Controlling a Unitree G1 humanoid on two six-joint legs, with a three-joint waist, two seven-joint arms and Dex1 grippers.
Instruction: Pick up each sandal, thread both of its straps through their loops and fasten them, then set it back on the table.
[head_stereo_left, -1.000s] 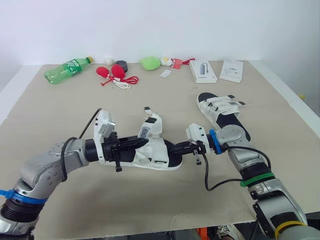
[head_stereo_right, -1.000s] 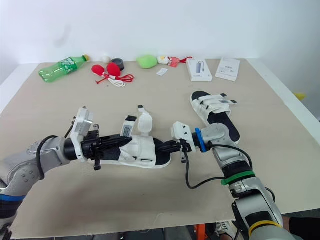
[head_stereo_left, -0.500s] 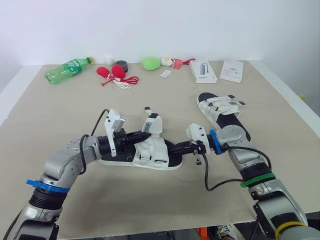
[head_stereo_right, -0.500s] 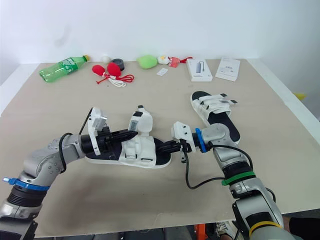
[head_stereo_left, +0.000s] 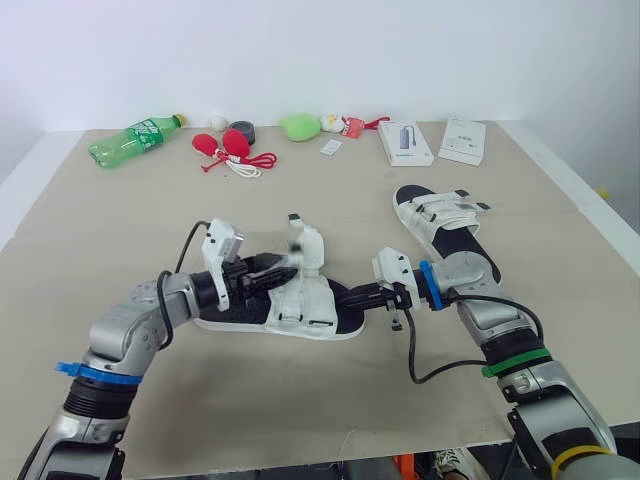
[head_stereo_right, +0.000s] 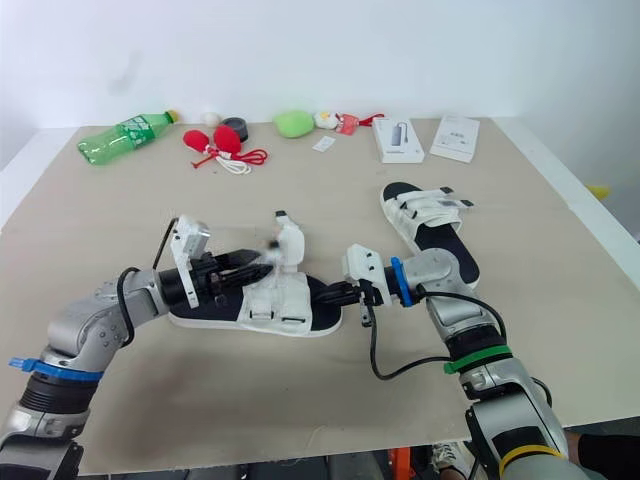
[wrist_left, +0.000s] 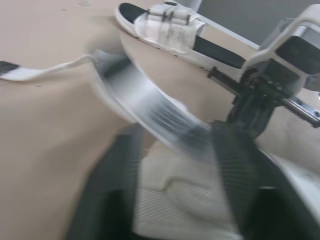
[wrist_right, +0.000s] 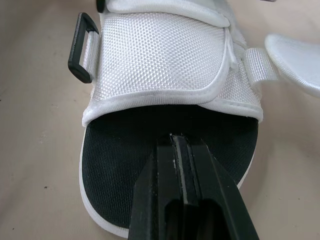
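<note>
Left gripper (head_stereo_left: 280, 270) stood open about a loose strap (head_stereo_left: 297, 243); right gripper (head_stereo_left: 372, 296), shut, pinned the sandal (head_stereo_left: 315, 312)
Strap could have flicked free before that grip closed; its springiness looked the likely cause

The sandal (wrist_right: 160, 65) has an upper of coarse white woven cloth with a smooth piped edge, a black footbed (wrist_right: 120, 165) of fine, grainy matt fabric, a smooth white rubbery sole rim (wrist_right: 83, 180) and a black plastic loop (wrist_right: 73, 55) with a slight sheen. The fingers (wrist_right: 150, 200) are matt black plastic. The desk (head_stereo_left: 300, 400) is a matt beige, paper-like sheet, and the green bottle (head_stereo_left: 135, 138) is glossy clear plastic.
</note>
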